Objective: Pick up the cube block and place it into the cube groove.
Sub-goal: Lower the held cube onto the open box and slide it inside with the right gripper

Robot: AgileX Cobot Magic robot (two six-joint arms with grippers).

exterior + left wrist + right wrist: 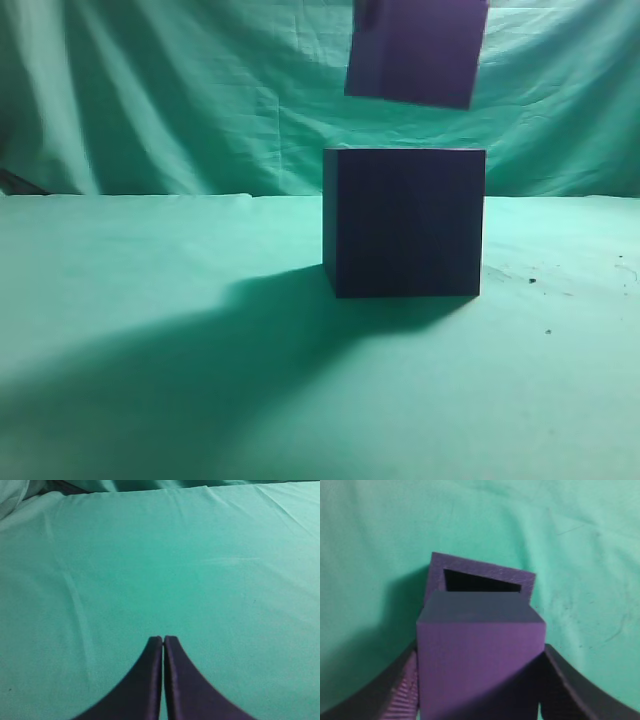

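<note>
Looks like a staged test bench, not a home: green cloth [150, 300] covers the table and hangs wrinkled as a backdrop [180, 90], with just foam blocks on it.

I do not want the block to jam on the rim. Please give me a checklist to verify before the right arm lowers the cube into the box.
1. Cube block gripped between the right gripper fingers: ok.
2. Cube groove open and unblocked: ok.
3. Block above the box, clear of its top: ok.
4. Block level: not ok, tilted in the exterior view.
5. Block centred over the groove: cannot tell.
6. Left gripper shut, away over bare cloth: ok.
</note>
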